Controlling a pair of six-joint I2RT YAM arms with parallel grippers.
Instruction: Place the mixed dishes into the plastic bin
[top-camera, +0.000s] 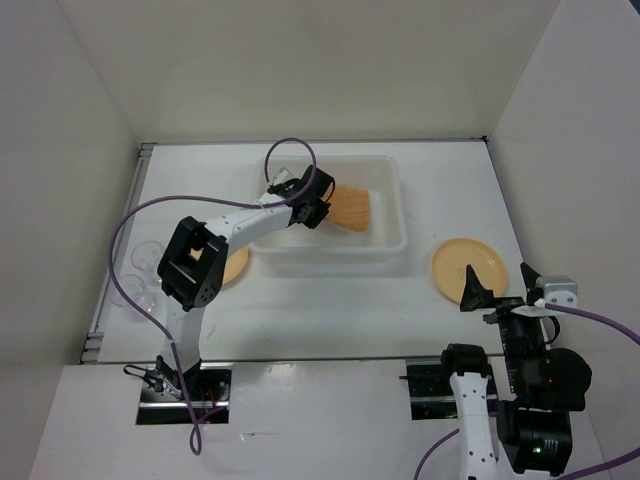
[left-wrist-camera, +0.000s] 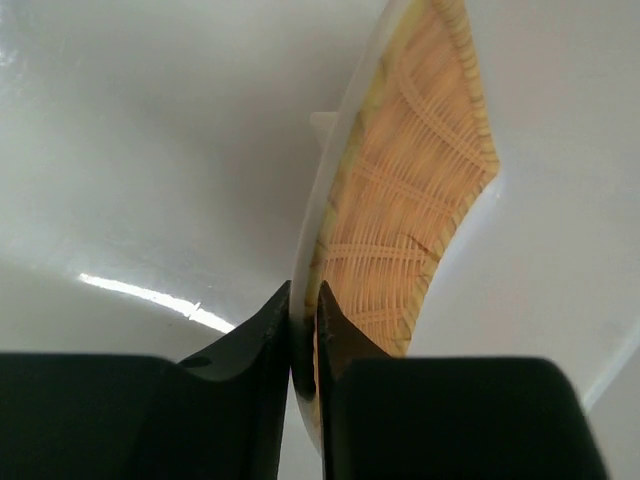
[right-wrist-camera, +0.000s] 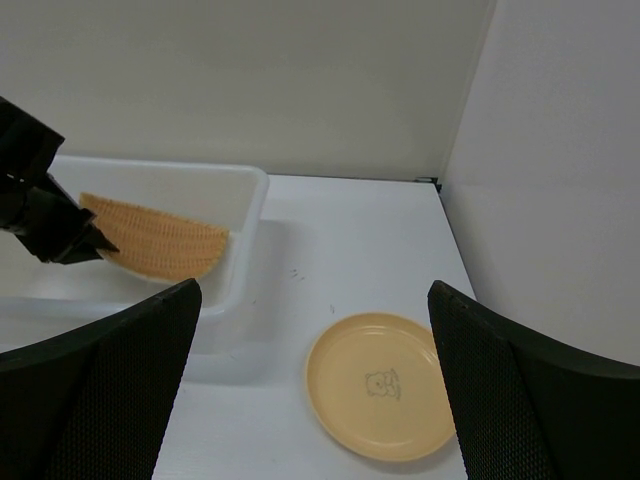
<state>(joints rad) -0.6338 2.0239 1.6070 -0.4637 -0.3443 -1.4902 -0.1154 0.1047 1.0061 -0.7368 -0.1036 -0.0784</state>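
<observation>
My left gripper (top-camera: 318, 200) is shut on the edge of the tan woven fan-shaped tray (top-camera: 352, 207) and holds it tilted inside the translucent white plastic bin (top-camera: 390, 240). In the left wrist view the tray (left-wrist-camera: 400, 200) stands on edge between my fingertips (left-wrist-camera: 303, 300). The right wrist view shows the tray (right-wrist-camera: 160, 243) in the bin (right-wrist-camera: 245, 200) too. One yellow-orange plate (top-camera: 468, 269) lies right of the bin, in front of my open right gripper (top-camera: 500, 285); it shows in the right wrist view (right-wrist-camera: 385, 385). A second plate (top-camera: 236, 265) lies partly under the left arm. Two clear cups (top-camera: 140, 270) stand at the left.
White walls close in the table on the left, back and right. A metal rail (top-camera: 115, 250) runs along the table's left edge.
</observation>
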